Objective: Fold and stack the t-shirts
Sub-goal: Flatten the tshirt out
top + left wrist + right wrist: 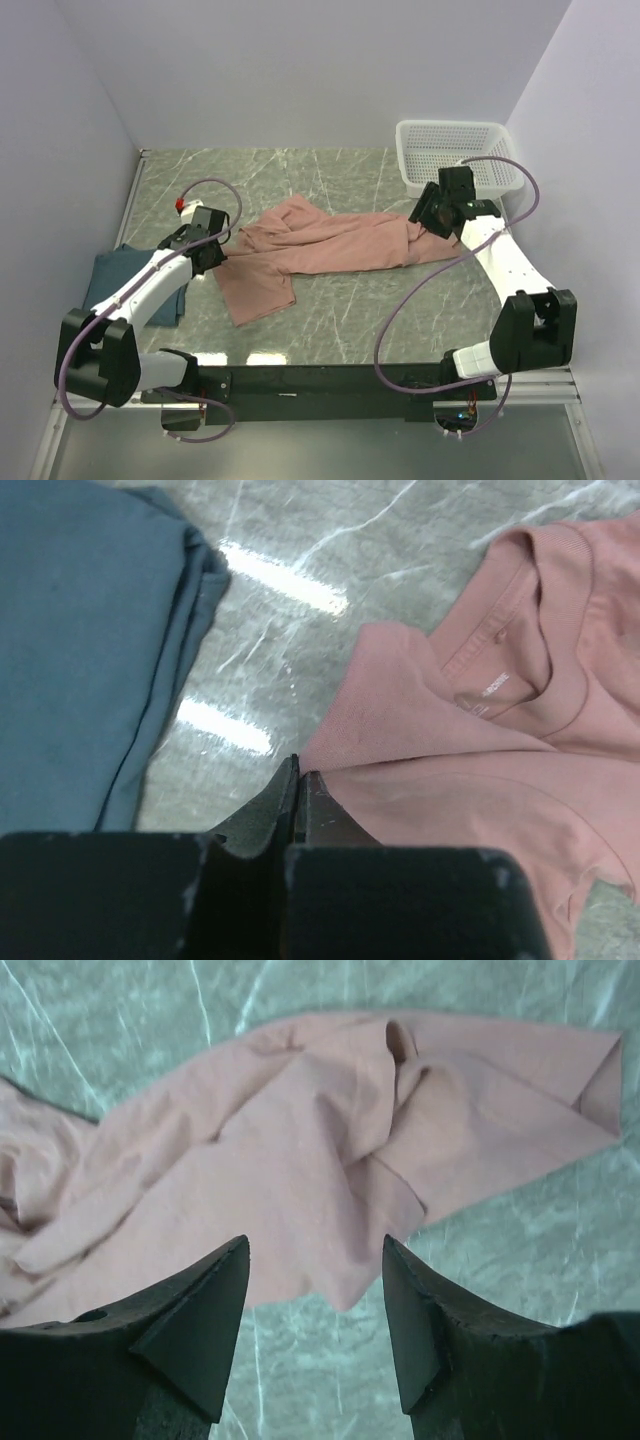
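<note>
Looking down from above, the pink t-shirt (330, 245) lies crumpled across the middle of the worktop (330, 325). It reaches from left to right. The blue t-shirt (108, 275) sits by the left edge, close to the near left corner, partly under the left arm. A white basket (450, 150) stands in the far right corner. The left claw (208, 250) is down at the left end of the pink t-shirt. The right claw (432, 216) is over its right end.

From the left wrist, the left claw (298, 780) is clenched, its two tips pressed together. The tips touch the edge of the pink t-shirt (480, 800), but I cannot tell if any cloth is caught between them. The collar and a small printed label (490, 685) show. The blue t-shirt (80, 650) lies folded beside it, apart from the pink one.

From the right wrist, the right claw (315, 1250) is spread wide and holds nothing. The bunched right end of the pink t-shirt (330, 1130) lies below it on the worktop (520, 1250).
</note>
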You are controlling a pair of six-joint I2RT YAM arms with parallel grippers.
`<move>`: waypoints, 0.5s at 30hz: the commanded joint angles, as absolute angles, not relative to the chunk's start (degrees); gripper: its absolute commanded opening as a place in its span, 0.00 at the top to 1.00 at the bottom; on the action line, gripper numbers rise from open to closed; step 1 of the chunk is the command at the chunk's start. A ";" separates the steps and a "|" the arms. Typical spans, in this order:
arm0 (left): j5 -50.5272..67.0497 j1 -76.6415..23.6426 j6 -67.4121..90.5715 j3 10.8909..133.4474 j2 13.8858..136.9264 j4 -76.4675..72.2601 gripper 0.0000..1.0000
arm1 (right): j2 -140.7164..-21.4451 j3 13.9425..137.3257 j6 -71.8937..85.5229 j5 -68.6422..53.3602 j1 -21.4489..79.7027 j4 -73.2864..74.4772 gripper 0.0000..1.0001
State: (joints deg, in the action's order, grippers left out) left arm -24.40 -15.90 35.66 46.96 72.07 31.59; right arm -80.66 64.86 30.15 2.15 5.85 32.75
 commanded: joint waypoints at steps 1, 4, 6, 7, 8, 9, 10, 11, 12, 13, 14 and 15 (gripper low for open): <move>-22.77 -15.29 33.22 49.40 72.33 26.64 0.99 | -76.82 61.89 29.00 0.27 5.71 32.61 0.38; -21.80 -13.81 32.87 48.52 72.95 25.67 0.99 | -73.40 55.30 30.32 -1.30 5.19 29.64 0.39; -21.62 -13.45 32.78 48.17 72.95 25.66 0.99 | -72.60 50.31 30.93 -3.59 4.22 25.95 0.39; -21.53 -13.27 32.78 47.90 72.78 25.40 0.99 | -72.42 48.88 31.55 -4.47 2.22 24.62 0.40; -21.36 -13.01 32.78 47.73 72.51 25.14 0.99 | -72.42 46.08 32.77 -5.53 1.07 23.04 0.40; -20.84 -12.92 32.78 47.38 71.99 25.14 0.99 | -72.51 44.58 33.48 -8.93 0.27 19.63 0.41; -21.00 -12.92 32.87 47.20 71.81 25.05 0.99 | -72.60 43.17 34.27 -11.14 -2.00 17.60 0.43; -21.09 -12.92 32.78 47.11 71.63 24.96 0.99 | -72.68 40.54 36.10 -13.60 -4.20 15.40 0.43; -21.53 -12.92 32.87 47.02 71.37 25.05 0.99 | -72.69 39.39 36.91 -16.41 -4.65 11.47 0.44; -21.71 -12.92 32.87 47.02 71.28 25.05 0.99 | -72.77 38.51 37.70 -17.31 -4.83 9.86 0.44; -21.80 -12.92 32.87 46.93 71.28 25.14 0.99 | -73.47 37.37 39.18 -17.75 -5.01 8.63 0.44; -21.80 -12.92 32.87 46.93 71.19 25.14 0.99 | -74.09 37.01 39.98 -18.36 -5.10 6.35 0.43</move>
